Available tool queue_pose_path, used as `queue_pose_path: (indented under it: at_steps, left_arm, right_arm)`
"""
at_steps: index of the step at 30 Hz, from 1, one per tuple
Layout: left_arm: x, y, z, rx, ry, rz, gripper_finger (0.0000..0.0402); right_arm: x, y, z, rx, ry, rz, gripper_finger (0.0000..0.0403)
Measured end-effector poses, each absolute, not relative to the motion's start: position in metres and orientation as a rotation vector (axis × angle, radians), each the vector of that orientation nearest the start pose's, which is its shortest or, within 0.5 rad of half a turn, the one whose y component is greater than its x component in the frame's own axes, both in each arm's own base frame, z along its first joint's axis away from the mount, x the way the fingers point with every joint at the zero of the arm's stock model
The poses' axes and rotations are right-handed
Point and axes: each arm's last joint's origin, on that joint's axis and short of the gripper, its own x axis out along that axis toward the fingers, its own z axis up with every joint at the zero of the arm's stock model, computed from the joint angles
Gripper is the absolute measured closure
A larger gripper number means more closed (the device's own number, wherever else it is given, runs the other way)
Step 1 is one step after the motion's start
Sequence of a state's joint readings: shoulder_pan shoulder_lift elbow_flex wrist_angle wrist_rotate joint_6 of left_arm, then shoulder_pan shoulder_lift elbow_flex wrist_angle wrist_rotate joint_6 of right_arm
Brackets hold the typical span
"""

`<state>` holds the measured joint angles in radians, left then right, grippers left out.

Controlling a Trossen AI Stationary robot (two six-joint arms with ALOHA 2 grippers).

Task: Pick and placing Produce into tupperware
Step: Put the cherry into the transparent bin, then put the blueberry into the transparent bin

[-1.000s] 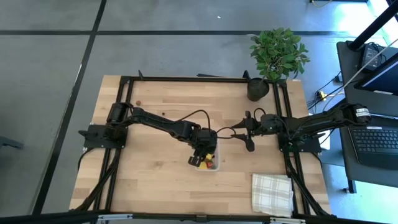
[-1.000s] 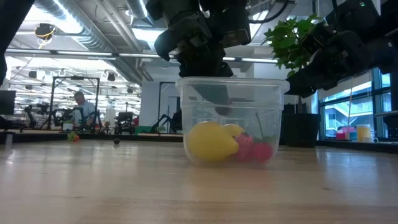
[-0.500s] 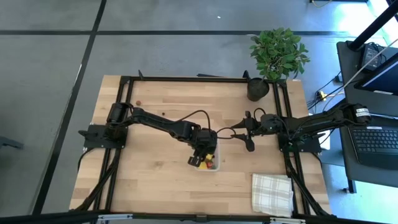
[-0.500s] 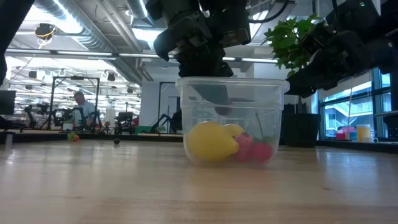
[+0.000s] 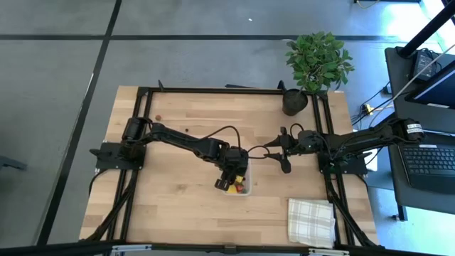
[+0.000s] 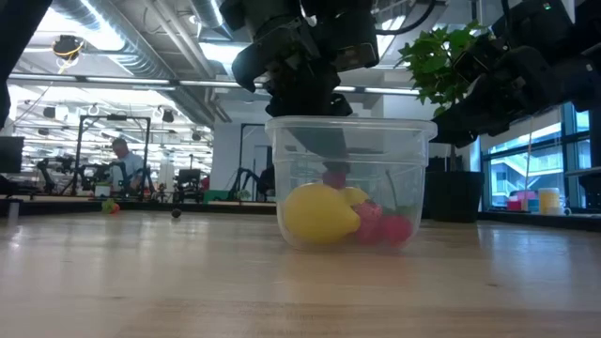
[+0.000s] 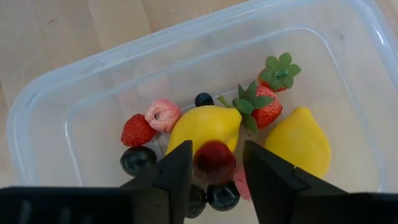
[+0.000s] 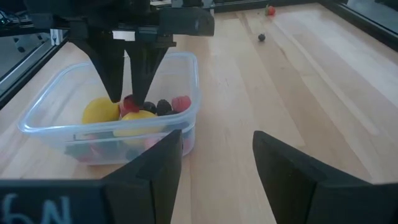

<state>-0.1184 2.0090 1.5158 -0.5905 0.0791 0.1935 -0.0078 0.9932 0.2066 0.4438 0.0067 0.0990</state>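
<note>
The clear tupperware (image 5: 237, 183) stands on the wooden table near its middle. It holds two yellow lemon pieces (image 7: 205, 127) (image 7: 300, 140), strawberries (image 7: 264, 106), and pink and dark berries. My left gripper (image 7: 216, 163) hangs over the tub, pointing down, with its fingers open and dipping inside the rim (image 6: 319, 141). A dark red berry (image 6: 333, 176) shows loose in the air just below the fingertips, above the other fruit. My right gripper (image 5: 284, 160) waits open above the table, to the right of the tub.
Stray small berries lie on the far left part of the table (image 5: 159, 118) (image 8: 261, 37). A black plant pot (image 5: 295, 101) stands at the far right corner. A white checked cloth (image 5: 311, 220) lies at the near right corner. Bare wood surrounds the tub.
A dark red berry has come down below my left gripper's fingertips inside the tub, where the low view showed it a little higher before. It has dropped out from between the fingers. Both arms have stayed where they were.
</note>
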Motion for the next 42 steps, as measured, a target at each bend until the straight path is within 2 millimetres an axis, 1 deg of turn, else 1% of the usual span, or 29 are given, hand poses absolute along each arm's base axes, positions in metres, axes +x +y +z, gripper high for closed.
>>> queue_pose_path:
  at_steps: [3, 7, 11, 15, 19, 22, 25, 28, 31, 34, 37, 40, 42]
  left_arm:
    - [0.418, -0.052, 0.194, 0.195, 1.065, -0.282, 0.0250]
    - [0.417, -0.052, 0.196, 0.194, 1.066, -0.282, 0.0241]
    - [0.407, -0.051, 0.214, 0.194, 1.067, -0.281, 0.0243]
    - [0.387, -0.042, 0.245, 0.184, 1.085, -0.263, 0.0244]
    - [0.362, -0.026, 0.279, 0.173, 1.084, -0.214, 0.0245]
    - [0.341, -0.010, 0.301, 0.173, 1.098, -0.129, 0.0245]
    - [0.321, 0.005, 0.317, 0.158, 1.128, -0.045, 0.0245]
    - [0.307, 0.017, 0.326, 0.124, 1.157, -0.001, 0.0245]
    - [0.298, 0.027, 0.329, 0.075, 1.187, 0.047, 0.0245]
    - [0.294, 0.036, 0.323, 0.046, 1.215, 0.079, 0.0245]
    - [0.290, 0.046, 0.308, -0.005, 1.262, 0.122, 0.0245]
    - [0.286, 0.057, 0.286, -0.045, 1.299, 0.160, 0.0245]
    - [0.280, 0.064, 0.274, -0.057, 1.286, 0.178, 0.0245]
  right_arm:
    - [0.182, -0.002, 0.161, 0.098, 0.342, -0.031, 0.0205]
    - [0.182, -0.002, 0.161, 0.097, 0.342, -0.031, 0.0205]
    - [0.182, -0.002, 0.161, 0.096, 0.342, -0.031, 0.0205]
    - [0.182, -0.002, 0.161, 0.098, 0.343, -0.032, 0.0205]
    - [0.182, -0.002, 0.161, 0.099, 0.343, -0.032, 0.0205]
    - [0.183, -0.002, 0.161, 0.099, 0.342, -0.032, 0.0205]
    - [0.183, -0.002, 0.161, 0.099, 0.342, -0.032, 0.0205]
    - [0.183, -0.002, 0.161, 0.099, 0.341, -0.032, 0.0205]
    - [0.183, -0.002, 0.161, 0.099, 0.341, -0.032, 0.0205]
    - [0.183, -0.002, 0.161, 0.099, 0.342, -0.032, 0.0205]
    - [0.183, -0.002, 0.161, 0.099, 0.341, -0.032, 0.0205]
    - [0.183, -0.002, 0.161, 0.099, 0.341, -0.032, 0.0205]
    - [0.183, -0.002, 0.161, 0.098, 0.343, -0.031, 0.0205]
